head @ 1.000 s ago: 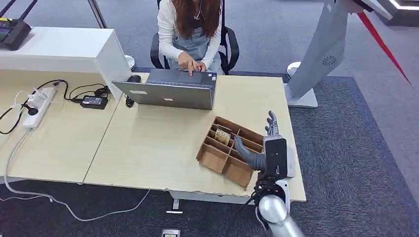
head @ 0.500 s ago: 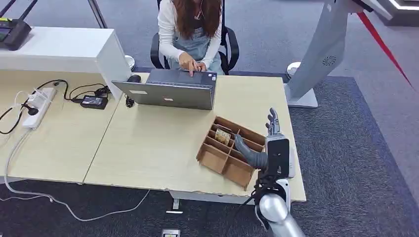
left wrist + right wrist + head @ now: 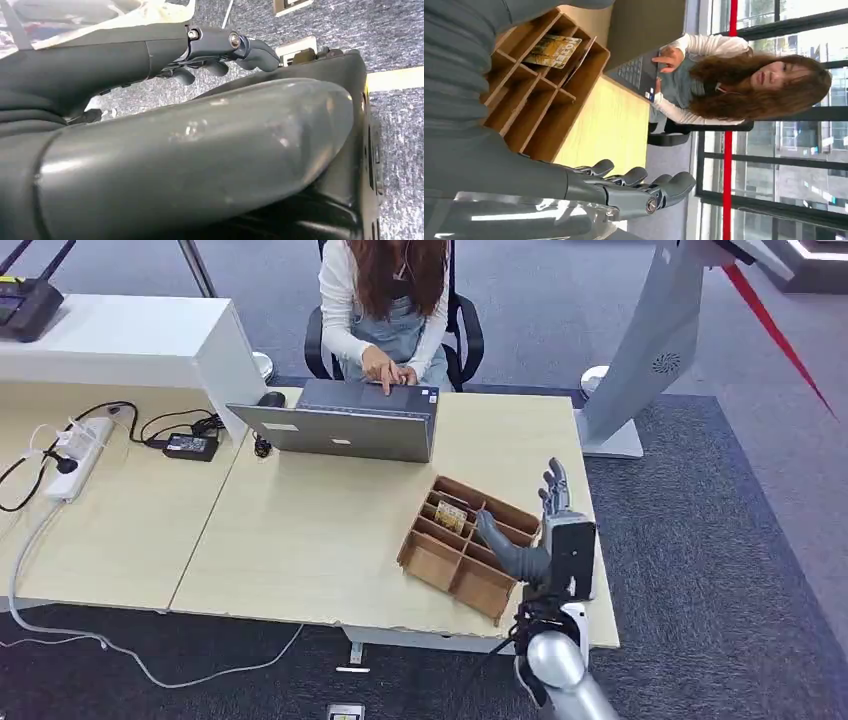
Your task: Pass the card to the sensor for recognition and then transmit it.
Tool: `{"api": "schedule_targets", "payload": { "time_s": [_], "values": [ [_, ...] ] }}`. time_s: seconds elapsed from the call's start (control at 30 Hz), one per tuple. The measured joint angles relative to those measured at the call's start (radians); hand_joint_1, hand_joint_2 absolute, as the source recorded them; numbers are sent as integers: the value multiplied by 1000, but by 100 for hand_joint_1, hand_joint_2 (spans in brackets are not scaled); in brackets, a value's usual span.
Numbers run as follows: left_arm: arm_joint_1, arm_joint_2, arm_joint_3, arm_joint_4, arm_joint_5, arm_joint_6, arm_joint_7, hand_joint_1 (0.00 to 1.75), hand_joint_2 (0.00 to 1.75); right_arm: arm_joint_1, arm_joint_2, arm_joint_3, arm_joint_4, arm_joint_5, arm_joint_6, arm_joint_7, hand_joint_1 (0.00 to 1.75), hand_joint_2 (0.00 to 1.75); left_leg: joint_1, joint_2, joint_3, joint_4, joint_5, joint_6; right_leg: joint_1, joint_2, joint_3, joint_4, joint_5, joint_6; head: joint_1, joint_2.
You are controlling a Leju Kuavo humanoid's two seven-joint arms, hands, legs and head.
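Note:
A yellow printed card (image 3: 450, 517) (image 3: 553, 50) lies in a far compartment of the wooden divider box (image 3: 437, 562) (image 3: 531, 117) near the table's right end. My right hand (image 3: 545, 530) is raised just to the right of the box, over its near right corner. Its fingers (image 3: 634, 186) are straight, the thumb (image 3: 500, 545) spread toward the box, and it holds nothing. The card sits a few compartments away from the thumb. My left hand (image 3: 220, 42) hangs low over grey carpet, fingers loosely extended, nothing in it.
A person (image 3: 385, 300) sits across the table typing on a grey laptop (image 3: 345, 425). A power strip (image 3: 78, 455) and cables lie at the left. A black device (image 3: 22, 302) stands on the white counter (image 3: 140, 340), far left. A grey stand (image 3: 640, 360) rises at the right.
My right hand has drifted slightly to the right and up beside the box. The card and box have not moved.

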Motion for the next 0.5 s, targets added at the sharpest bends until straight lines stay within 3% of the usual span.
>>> {"api": "schedule_targets", "payload": {
  "time_s": [0.1, 0.27, 0.5],
  "values": [
    [0, 0, 0, 0, 0, 0, 0, 0, 0, 0, 0, 0, 0, -22, 11, -8, 0, 175, 0, 0, 0, 0, 0, 0, 0, 0, 0, 0, 0, 0, 0, 0],
    [0, 0, 0, 0, 0, 0, -3, 0, 0, 0, 0, -2, 2, -205, 81, -59, 0, 175, 0, 0, 0, 0, 0, 0, 0, 0, 0, 0, 0, 0, 0, 0],
    [0, 0, 0, 0, 1, -5, -7, 0, 0, -8, 0, -2, 17, -368, 148, -94, 0, 175, 0, 0, 0, 0, 0, 0, 0, 0, 0, 0, 0, 0, 0, 0]
  ]
}}
